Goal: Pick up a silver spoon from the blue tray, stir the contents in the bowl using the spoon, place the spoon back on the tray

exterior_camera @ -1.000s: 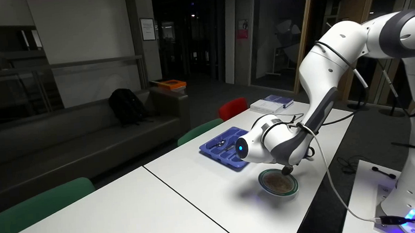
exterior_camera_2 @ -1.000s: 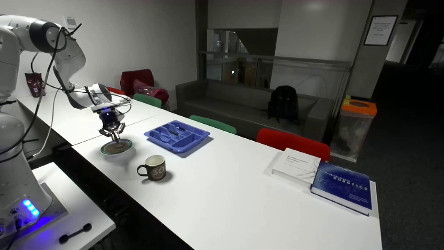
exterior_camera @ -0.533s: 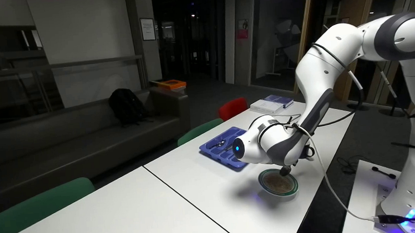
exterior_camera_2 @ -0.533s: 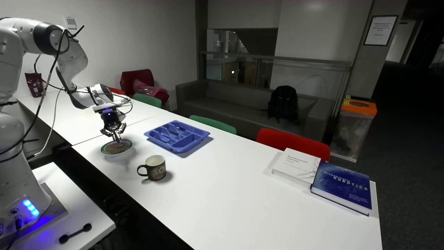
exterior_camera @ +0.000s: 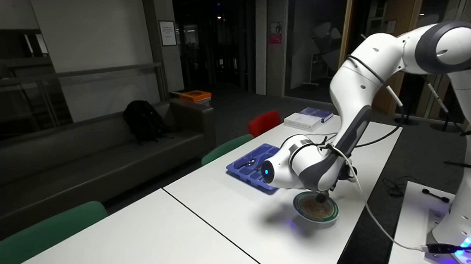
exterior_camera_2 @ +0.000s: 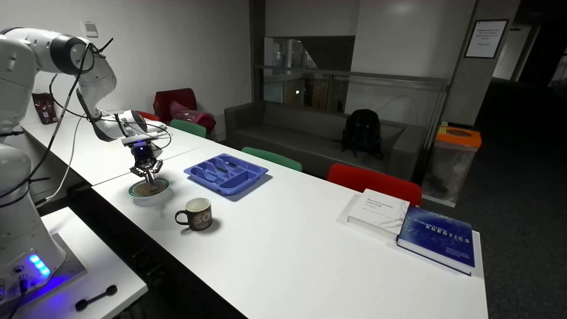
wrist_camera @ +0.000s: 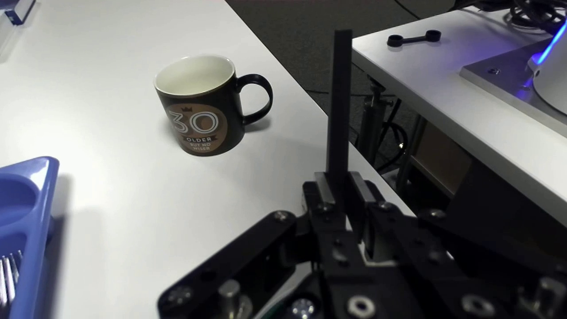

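Spoon [wrist_camera: 340, 102], dark-handled, identity judged: clamped between closed jaws of gripper [wrist_camera: 342, 191], low over green-rimmed bowl [exterior_camera: 320, 220] near robot-side edge of tabletop [exterior_camera_2: 310, 248]; head not discernible. Pick-up: done. Stirring: apparently current. Outstanding: return to blue cutlery tray [exterior_camera_2: 228, 190].

A mug [wrist_camera: 201, 113] stands upright on the white table [exterior_camera_2: 310, 266]: dark outside, pale inside, marked "30" on its side. A white book [exterior_camera_2: 378, 210] and a blue book [exterior_camera_2: 436, 239] lie flat, side by side, at one end of the table. A red chair [exterior_camera_2: 374, 180] and a green chair [exterior_camera_2: 272, 158] stand between the table and the sofa [exterior_camera_2: 305, 126]. A black backpack [exterior_camera_2: 362, 133] rests on the sofa. A bin [exterior_camera_2: 449, 161] with an orange lid stands beside the sofa. A framed notice [exterior_camera_2: 486, 39] hangs on the pillar [exterior_camera_2: 469, 84]; its text is too small to read from where I stand.
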You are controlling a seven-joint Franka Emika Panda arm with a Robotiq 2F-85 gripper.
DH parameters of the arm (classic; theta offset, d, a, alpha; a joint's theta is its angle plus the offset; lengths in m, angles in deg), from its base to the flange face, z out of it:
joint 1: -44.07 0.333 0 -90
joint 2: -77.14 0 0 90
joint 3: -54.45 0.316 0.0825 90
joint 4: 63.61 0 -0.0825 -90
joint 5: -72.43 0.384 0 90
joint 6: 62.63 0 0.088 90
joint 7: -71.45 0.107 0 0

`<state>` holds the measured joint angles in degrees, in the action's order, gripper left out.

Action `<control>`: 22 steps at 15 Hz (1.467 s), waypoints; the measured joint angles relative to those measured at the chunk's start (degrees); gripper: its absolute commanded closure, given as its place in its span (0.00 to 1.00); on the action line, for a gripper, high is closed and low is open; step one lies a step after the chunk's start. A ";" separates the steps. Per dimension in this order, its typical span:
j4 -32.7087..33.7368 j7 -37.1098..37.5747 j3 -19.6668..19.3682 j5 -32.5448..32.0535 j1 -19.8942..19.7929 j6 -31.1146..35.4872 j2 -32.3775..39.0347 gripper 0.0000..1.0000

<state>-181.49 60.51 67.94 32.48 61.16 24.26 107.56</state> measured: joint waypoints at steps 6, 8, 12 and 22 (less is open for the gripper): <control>2.35 -2.74 0.03 0.06 -0.01 0.01 2.07 0.97; 3.08 -3.81 0.11 0.25 -0.01 0.01 2.63 0.97; 4.85 -5.67 0.60 0.53 0.04 0.02 4.07 0.97; 10.34 -7.94 2.11 0.57 0.68 0.01 7.99 0.97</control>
<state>-171.14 52.57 70.05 33.06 61.84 24.27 115.55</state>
